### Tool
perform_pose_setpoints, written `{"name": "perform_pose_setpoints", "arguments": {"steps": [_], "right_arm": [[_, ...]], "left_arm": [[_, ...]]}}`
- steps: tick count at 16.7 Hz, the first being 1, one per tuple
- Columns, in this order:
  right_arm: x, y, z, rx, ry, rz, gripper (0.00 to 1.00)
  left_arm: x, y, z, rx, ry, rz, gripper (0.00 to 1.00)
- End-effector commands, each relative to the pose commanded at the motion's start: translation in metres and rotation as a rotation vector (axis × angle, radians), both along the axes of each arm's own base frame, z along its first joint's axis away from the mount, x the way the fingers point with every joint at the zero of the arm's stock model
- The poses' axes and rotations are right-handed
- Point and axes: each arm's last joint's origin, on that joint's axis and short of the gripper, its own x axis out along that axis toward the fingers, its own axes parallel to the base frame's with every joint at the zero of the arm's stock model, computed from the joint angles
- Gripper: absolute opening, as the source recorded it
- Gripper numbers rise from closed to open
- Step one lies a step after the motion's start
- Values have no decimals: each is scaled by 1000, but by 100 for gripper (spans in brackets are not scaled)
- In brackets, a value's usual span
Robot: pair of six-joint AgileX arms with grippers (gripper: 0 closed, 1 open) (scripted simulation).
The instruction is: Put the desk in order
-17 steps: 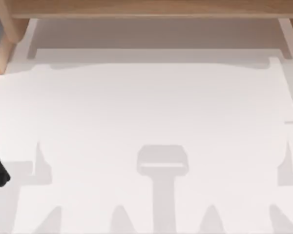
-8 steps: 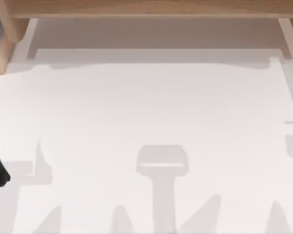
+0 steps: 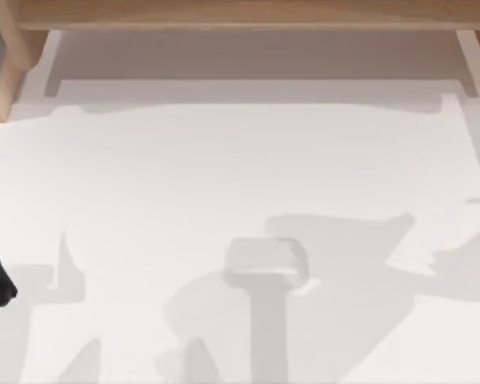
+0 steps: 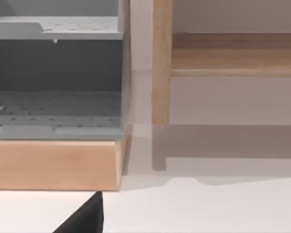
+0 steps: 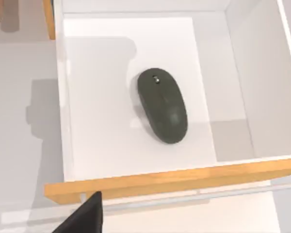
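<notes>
The desk is lying beneath both grippers. A mouse is sitting in a drawer under the right gripper. The left gripper is facing a grey tray (jaws spread or pressed together: cannot tell for either).

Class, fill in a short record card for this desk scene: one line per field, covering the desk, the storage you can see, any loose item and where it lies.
Desk: white tabletop with a tan wooden shelf frame along its far edge
Upright: wooden post standing on the tabletop
Organiser: grey perforated unit sitting on a wooden base
Drawer: open, white inside, wooden front edge
Loose item: dark computer mouse lying flat in the drawer, apart from its walls
Tabletop marks: grey shadows
</notes>
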Motion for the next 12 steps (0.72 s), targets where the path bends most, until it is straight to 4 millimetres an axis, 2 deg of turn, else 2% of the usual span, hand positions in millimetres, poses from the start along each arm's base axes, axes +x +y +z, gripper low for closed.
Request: {"name": "perform_pose_setpoints", "arguments": {"steps": [3,6,9,12], "right_arm": [[66,-34,-20,28,169,40,100],[115,-59,-61,62,319,104,100],[149,-73,-107,93,444,178,100],[172,-77,-151,120,535,249,100]], "left_arm": [[0,0,0,0,0,0,100],[0,0,0,0,0,0,100],[0,0,0,0,0,0,100],[0,0,0,0,0,0,100]]}}
